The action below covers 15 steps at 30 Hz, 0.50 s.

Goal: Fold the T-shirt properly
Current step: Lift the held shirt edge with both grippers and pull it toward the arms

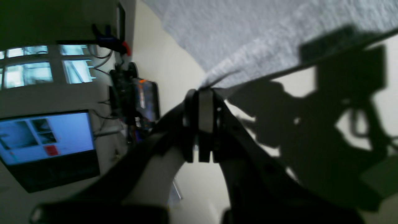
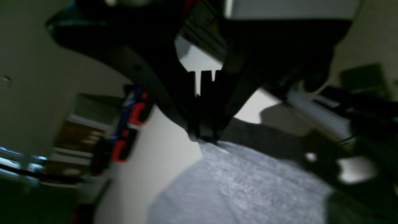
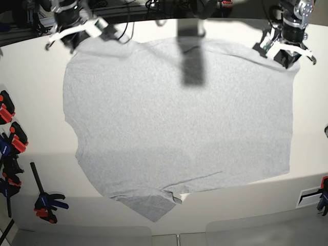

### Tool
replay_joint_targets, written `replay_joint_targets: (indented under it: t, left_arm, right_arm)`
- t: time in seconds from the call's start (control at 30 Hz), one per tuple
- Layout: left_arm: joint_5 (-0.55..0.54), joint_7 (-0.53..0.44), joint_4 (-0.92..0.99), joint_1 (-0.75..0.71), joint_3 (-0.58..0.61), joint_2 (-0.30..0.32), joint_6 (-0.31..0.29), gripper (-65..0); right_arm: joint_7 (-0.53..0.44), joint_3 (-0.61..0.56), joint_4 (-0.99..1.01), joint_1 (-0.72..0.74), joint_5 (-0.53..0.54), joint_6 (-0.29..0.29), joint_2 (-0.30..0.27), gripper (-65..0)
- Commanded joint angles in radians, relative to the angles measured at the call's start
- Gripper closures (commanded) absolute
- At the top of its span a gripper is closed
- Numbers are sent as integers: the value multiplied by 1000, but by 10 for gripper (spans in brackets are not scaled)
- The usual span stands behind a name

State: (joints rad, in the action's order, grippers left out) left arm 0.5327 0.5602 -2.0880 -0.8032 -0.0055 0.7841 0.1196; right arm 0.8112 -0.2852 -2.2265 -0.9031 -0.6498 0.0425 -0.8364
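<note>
The T-shirt (image 3: 179, 133) lies spread flat on the white table (image 3: 41, 169), plain light-grey side up, with one sleeve sticking out at the near edge. My left gripper (image 3: 284, 56) is at the shirt's far right corner. In the left wrist view it (image 1: 205, 91) is shut, with the fabric corner (image 1: 248, 31) pinched at its tips. My right gripper (image 3: 84, 38) is at the far left corner. In the right wrist view it (image 2: 203, 137) is shut on the shirt's edge (image 2: 248, 193). Both corners sit low, close to the table.
Red-and-black clamps (image 3: 10, 133) and a blue-handled clamp (image 3: 46, 202) lie along the left table edge. Another clamp (image 3: 323, 197) sits at the right edge. A dark shadow (image 3: 192, 56) falls across the shirt's far middle. A laptop screen (image 1: 46, 137) stands beyond the table.
</note>
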Motion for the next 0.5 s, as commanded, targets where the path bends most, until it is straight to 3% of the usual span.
replay_joint_targets:
  t: [0.0,0.27,0.47]
  left_arm:
    - [2,-5,-14,11,-7,14,23,0]
    - [-137,-23,24,122,-7,14,23,0]
    - [-141,-39,172,205,-7,11,23,0]
  right_arm:
    - [-18,30,-18,-2,15,18,-11,0]
    - [-103,95,-16,190,338,-23,-11,0]
    - [-177,90,11,328,452,-68,-2,0]
